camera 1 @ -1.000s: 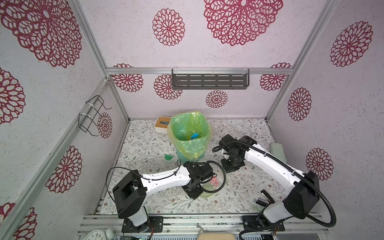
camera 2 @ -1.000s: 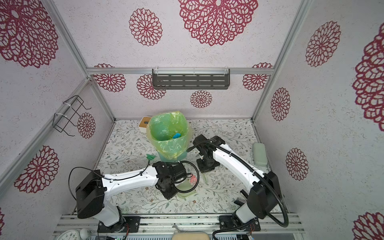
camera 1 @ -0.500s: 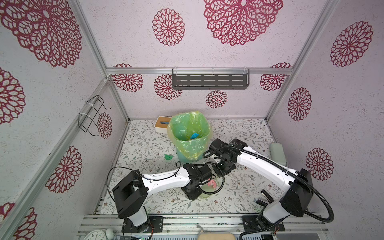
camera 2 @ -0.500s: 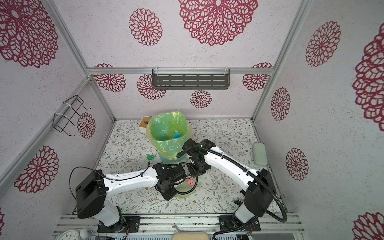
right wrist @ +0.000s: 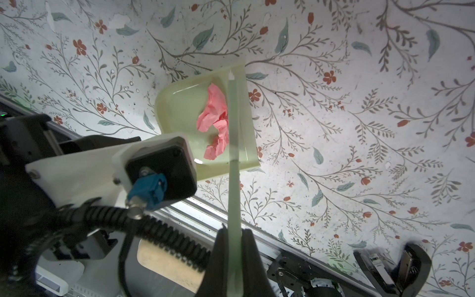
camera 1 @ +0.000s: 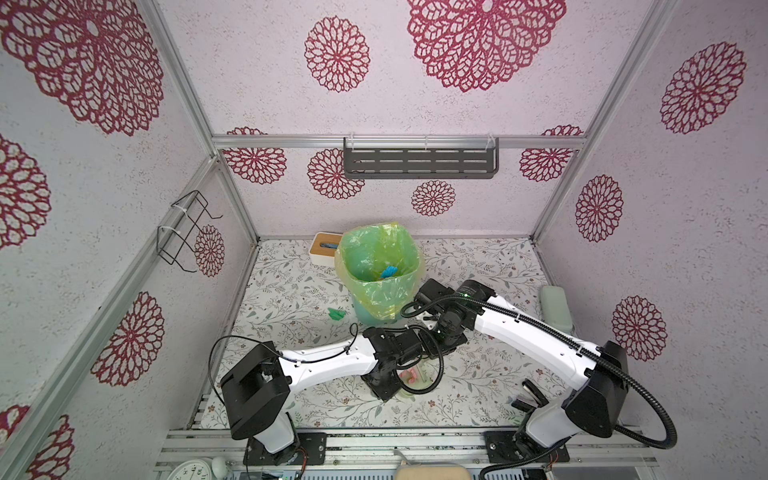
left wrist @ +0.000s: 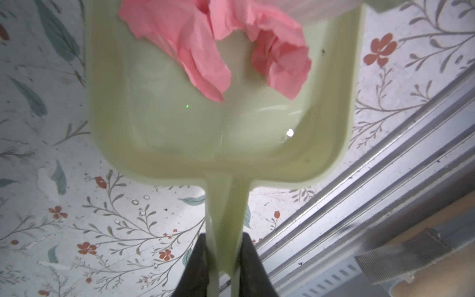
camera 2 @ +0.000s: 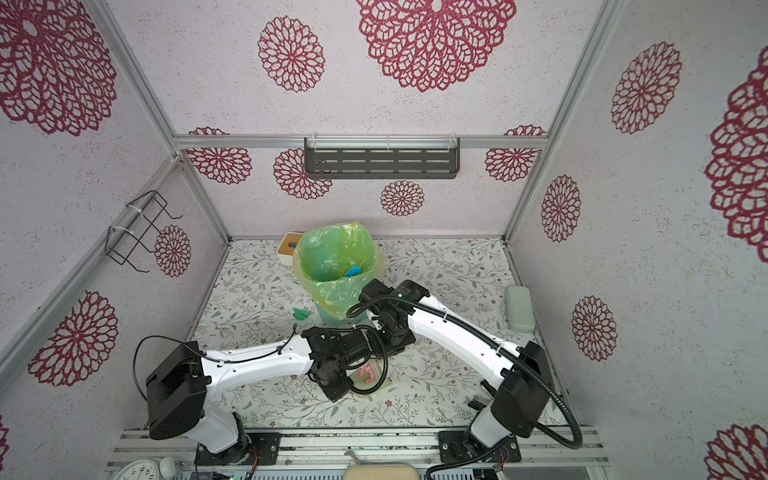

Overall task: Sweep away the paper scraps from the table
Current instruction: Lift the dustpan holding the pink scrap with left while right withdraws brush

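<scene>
Gripping dustpan handle: left tool | right tool pinched on brush handle

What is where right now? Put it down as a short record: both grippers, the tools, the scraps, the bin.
left gripper: shut on the handle of the dustpan
right gripper: shut on the handle of the brush
dustpan: down on the table, near the front rail
brush: head at the dustpan's open edge, next to the pink scrap
pink scrap: crumpled, inside the dustpan
green scrap: loose on the table, left of the bin in both top views
blue scrap: inside the bin
bin: upright, yellow-green liner
</scene>
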